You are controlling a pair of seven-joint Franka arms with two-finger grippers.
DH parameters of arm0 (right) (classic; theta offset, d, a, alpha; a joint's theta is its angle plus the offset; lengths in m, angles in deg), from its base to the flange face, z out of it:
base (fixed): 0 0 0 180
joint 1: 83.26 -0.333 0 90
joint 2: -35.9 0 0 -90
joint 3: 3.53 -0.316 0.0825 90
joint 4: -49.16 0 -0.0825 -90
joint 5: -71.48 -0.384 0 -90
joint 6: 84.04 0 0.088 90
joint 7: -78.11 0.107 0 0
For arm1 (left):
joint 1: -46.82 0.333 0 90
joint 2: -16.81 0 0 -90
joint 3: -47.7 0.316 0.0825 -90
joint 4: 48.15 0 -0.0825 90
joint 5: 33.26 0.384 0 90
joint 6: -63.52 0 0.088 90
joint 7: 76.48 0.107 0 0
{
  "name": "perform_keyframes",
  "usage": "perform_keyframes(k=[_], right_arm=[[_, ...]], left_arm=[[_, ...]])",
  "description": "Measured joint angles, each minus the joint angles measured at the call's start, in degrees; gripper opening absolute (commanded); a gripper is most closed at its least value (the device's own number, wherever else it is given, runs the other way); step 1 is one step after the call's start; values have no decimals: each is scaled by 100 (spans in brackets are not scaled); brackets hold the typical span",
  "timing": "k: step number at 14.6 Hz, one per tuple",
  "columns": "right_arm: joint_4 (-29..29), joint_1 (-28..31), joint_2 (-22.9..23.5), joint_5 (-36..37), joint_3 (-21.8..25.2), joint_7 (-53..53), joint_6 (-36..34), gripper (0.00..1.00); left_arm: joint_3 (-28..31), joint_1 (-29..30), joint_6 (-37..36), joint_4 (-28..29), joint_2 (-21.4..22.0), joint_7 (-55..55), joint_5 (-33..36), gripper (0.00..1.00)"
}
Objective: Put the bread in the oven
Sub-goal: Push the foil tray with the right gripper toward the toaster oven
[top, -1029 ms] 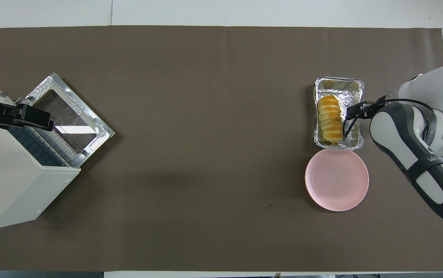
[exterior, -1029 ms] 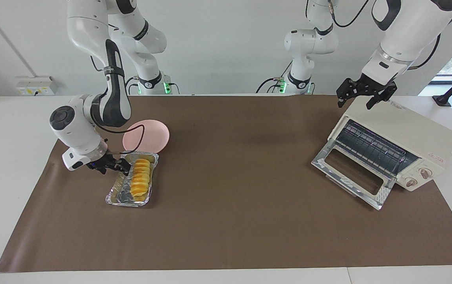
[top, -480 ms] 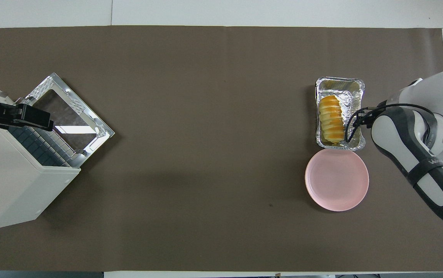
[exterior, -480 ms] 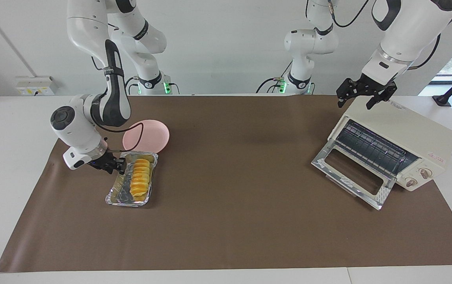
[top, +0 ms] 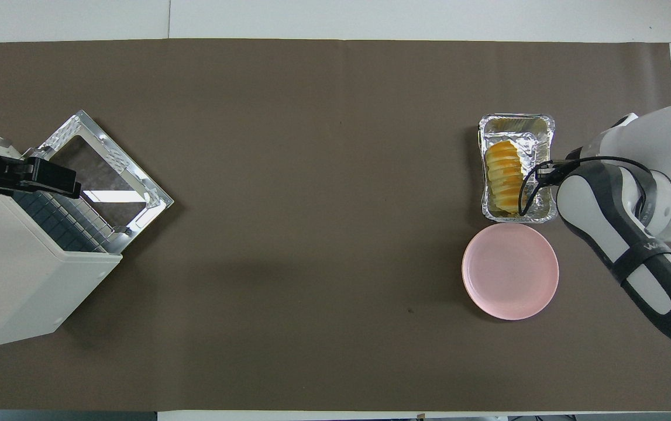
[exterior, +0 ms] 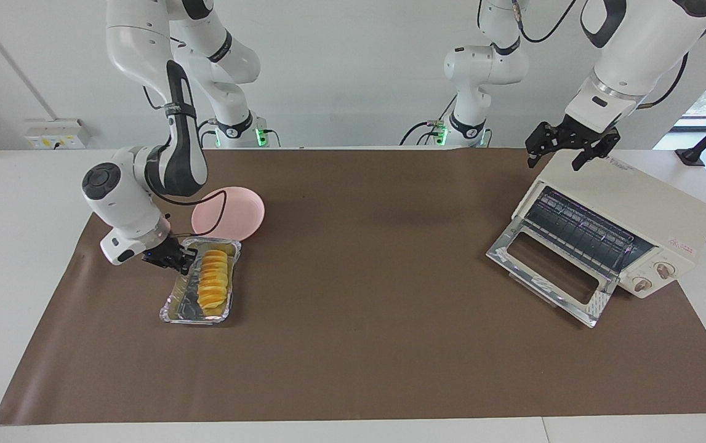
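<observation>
R gripper [exterior: 181,260] is sitting at the foil tray [exterior: 175,309] edge, fingers together, apparently pinching the tray's long rim, not the bread [exterior: 212,280]. Bread is lying in tray, long axis running near-to-far from robots, just beside the gripper toward the table's middle. Tray is at R arm's end, pink plate [exterior: 239,209] nearer robots. Oven [exterior: 648,203] w/ door down is sitting well apart at L arm's end. L gripper [exterior: 568,147] is waiting over oven top, fingers apart. R arm is nearer the bread.
</observation>
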State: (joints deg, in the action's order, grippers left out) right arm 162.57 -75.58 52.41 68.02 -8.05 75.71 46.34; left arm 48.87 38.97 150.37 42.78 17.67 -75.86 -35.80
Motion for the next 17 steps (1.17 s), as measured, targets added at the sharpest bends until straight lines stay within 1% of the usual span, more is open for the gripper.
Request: perform_keyframes(k=[3,5,7,10,13,15,17], right_arm=[[-391,-405,-4,-8,-20,2,-56,0],[-811,-777,21,-27,-27,28,-261,0],[-1199,-1240,118,-55,-34,446,-403,0],[-1739,-1986,483,-61,-45,1492,-654,0],[-2010,-2638,938,-228,-43,2345,-633,0],[-2053,-2899,1187,-384,-39,2643,-296,0],[-2056,-2975,1334,-428,-35,2741,-56,0]], left_arm=[[0,0,0,0,0,0,0,100],[0,0,0,0,0,0,0,100],[0,0,0,0,0,0,0,100],[0,0,0,0,0,0,0,100],[0,0,0,0,0,0,0,100],[0,0,0,0,0,0,0,100],[0,0,0,0,0,0,0,100]])
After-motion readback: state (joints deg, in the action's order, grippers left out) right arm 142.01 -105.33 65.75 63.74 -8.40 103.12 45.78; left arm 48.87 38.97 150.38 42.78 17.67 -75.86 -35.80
